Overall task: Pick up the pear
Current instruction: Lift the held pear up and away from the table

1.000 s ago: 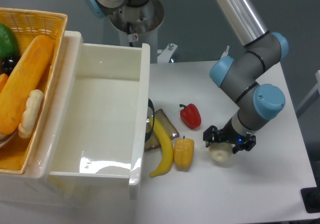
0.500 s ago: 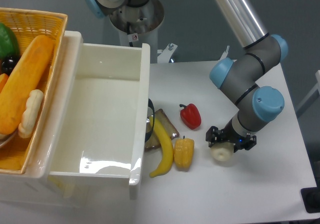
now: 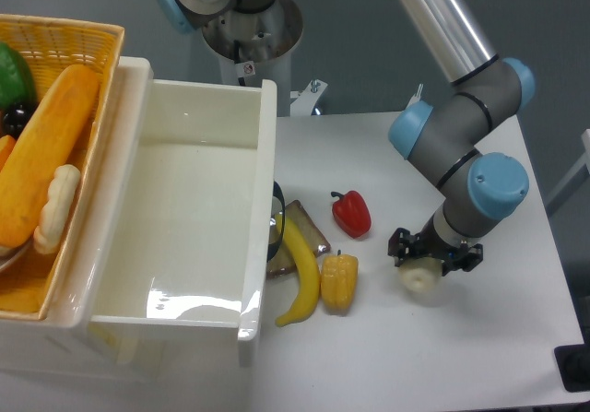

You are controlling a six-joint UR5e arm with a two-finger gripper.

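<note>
The pear is a small pale cream fruit on the white table, right of the yellow pepper. My gripper points down right over it, with a black finger on each side. The pear's upper part is hidden between the fingers and only its lower half shows below them. The jaws look closed on the pear, which sits at table level.
A yellow bell pepper, a banana, a red bell pepper and a flat brown item lie left of the pear. A white bin and a wicker basket of food stand at the left.
The gripper and the pear between its fingers have shifted together a little to the right. The other items have not moved.
</note>
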